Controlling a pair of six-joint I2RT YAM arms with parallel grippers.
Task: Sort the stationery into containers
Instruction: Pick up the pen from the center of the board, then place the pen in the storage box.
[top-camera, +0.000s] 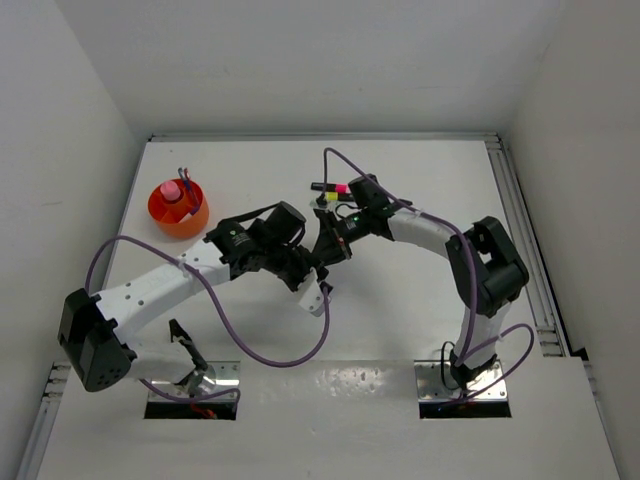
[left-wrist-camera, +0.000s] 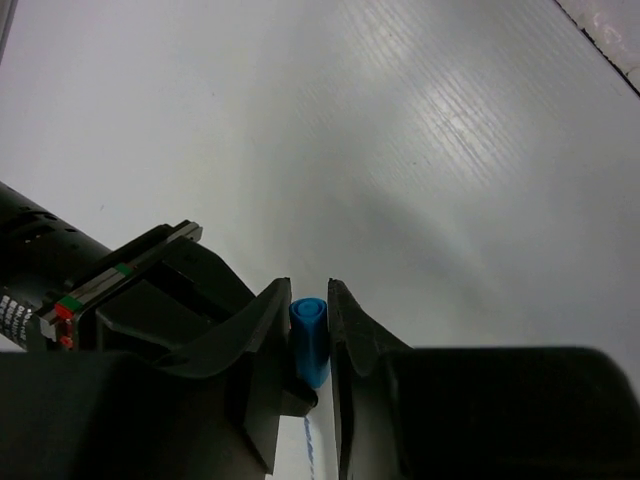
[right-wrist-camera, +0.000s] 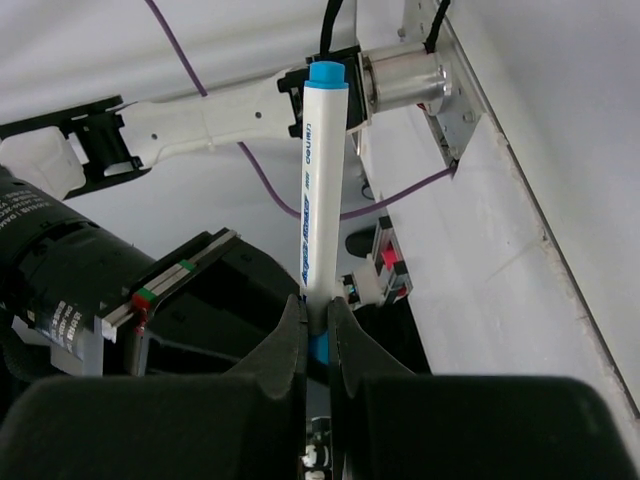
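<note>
A white pen (right-wrist-camera: 318, 190) with blue ends hangs above the middle of the table, held between both arms. My right gripper (right-wrist-camera: 315, 300) is shut on its lower part, just above a blue end. My left gripper (left-wrist-camera: 309, 285) has its jaws closed against the pen's blue cap (left-wrist-camera: 310, 340). In the top view the pen (top-camera: 318, 296) is hidden by the two meeting grippers. The orange bowl (top-camera: 194, 218) stands at the far left with a pink item (top-camera: 172, 189) and a thin pen in it. Two black highlighters, one pink-ended (top-camera: 328, 186) and one yellow-ended (top-camera: 330, 197), lie behind the right wrist.
White walls close the table on the left, back and right. A metal rail (top-camera: 520, 230) runs along the right edge. Purple cables (top-camera: 270, 355) loop from both arms over the near table.
</note>
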